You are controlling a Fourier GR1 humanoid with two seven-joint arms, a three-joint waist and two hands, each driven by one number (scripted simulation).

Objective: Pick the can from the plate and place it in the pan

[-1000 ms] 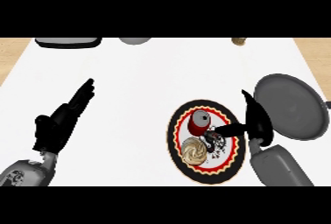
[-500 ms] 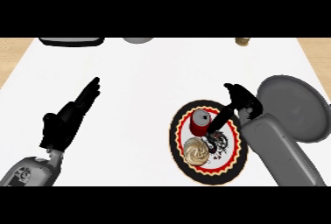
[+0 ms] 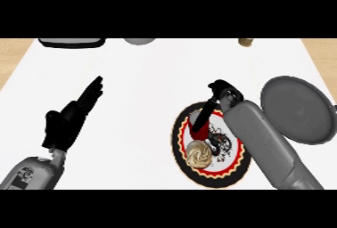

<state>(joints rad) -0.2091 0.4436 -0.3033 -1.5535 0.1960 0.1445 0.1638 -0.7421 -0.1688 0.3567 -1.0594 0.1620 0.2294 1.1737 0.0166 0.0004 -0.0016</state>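
Fingers [image 3: 209, 109] of the right hand [image 3: 222, 94] curl down onto the can [image 3: 199, 126], which lies on the plate [image 3: 214, 176] left of the pan [image 3: 296, 109]. It could slip free if lifted off-centre. Left hand [image 3: 69, 118] rests with straight, released fingers over the desk [image 3: 151, 84].

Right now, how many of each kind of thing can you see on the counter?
Plates: 1, the patterned plate
Pans: 1, the grey pan
Cans: 1, the can under the right hand
Round pastries: 1, the swirled pastry
Things cut off at the far edge: 3, too little shows to name them
Total: 7
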